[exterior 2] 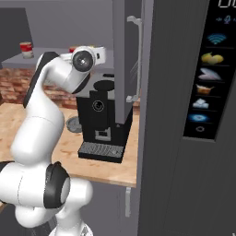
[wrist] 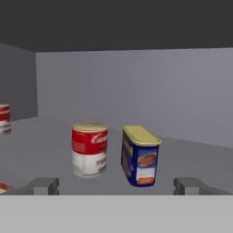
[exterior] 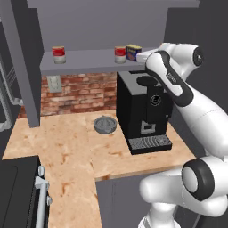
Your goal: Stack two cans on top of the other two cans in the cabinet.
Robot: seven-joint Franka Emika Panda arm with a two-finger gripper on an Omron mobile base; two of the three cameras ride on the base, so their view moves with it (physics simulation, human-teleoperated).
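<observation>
On the cabinet (exterior: 80,62) shelf board, the dark-blue can (wrist: 139,156) with its yellow label stands upright just beside a red-and-white can (wrist: 89,149), apart from it. Both lie ahead of the fingers (wrist: 45,185), between the two tips and beyond them, untouched. The fingers are spread wide and hold nothing. Another red can (exterior: 59,54) stands well to the left on the same shelf.

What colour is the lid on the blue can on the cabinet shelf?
Pale yellow: the small dark-blue can with the yellow label has a flat yellow lid, clearest in the hand view.
</observation>
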